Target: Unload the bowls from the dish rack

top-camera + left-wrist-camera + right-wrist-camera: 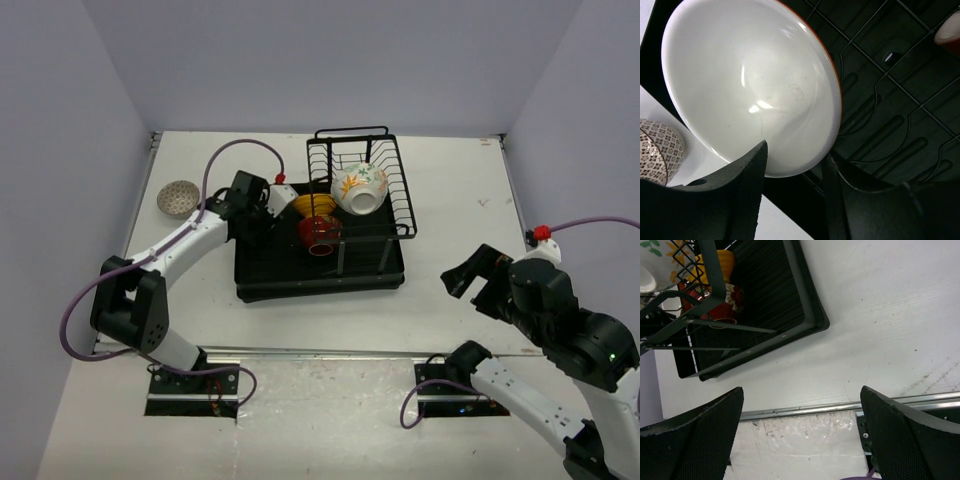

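Note:
The black dish rack stands mid-table, its wire basket at the back. The flowered white bowl, the yellow bowl and the red bowl sit in it. My left gripper is open at the rack's left edge. Its fingers straddle the low rim of the orange bowl, whose white inside faces the left wrist camera. The brown-patterned bowl sits on the table to the left and also shows in the left wrist view. My right gripper is open and empty, right of the rack.
A metal rail runs along the table's near edge by the arm bases. Purple cables loop over the left arm and behind the right arm. Lilac walls close in the table on three sides.

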Controlling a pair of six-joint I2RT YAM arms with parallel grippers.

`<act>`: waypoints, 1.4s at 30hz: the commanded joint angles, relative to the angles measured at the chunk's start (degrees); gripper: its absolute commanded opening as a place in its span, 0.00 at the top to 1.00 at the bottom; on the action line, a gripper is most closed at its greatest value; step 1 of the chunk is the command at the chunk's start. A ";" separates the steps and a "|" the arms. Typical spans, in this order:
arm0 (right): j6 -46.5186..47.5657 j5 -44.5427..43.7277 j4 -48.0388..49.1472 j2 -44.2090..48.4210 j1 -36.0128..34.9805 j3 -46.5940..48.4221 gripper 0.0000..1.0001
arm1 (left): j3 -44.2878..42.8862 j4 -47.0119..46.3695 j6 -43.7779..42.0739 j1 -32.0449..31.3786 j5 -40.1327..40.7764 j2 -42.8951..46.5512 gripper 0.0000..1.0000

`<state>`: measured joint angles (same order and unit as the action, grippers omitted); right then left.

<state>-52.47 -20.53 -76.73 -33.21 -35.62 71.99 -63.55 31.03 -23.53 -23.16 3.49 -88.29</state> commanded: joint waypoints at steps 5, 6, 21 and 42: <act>-0.27 1.81 1.67 -2.12 -0.16 0.26 0.01 | 1.23 -6.58 0.41 0.83 1.08 0.57 0.62; -0.18 1.90 1.58 -2.29 -0.16 0.52 0.01 | 1.58 -7.46 0.50 0.83 1.35 0.75 0.67; 0.17 0.06 0.17 -6.51 -0.16 2.98 0.01 | 2.12 -12.31 0.85 2.06 2.49 2.51 1.00; 4.92 1.02 4.40 -9.94 -0.16 5.00 0.01 | -17.32 2.11 4.37 4.34 -1.91 9.54 1.00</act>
<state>-48.82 -18.87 -73.67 -42.52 -35.62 74.70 -80.18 30.79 -20.45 -20.49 1.72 -80.42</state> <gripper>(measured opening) 0.990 0.038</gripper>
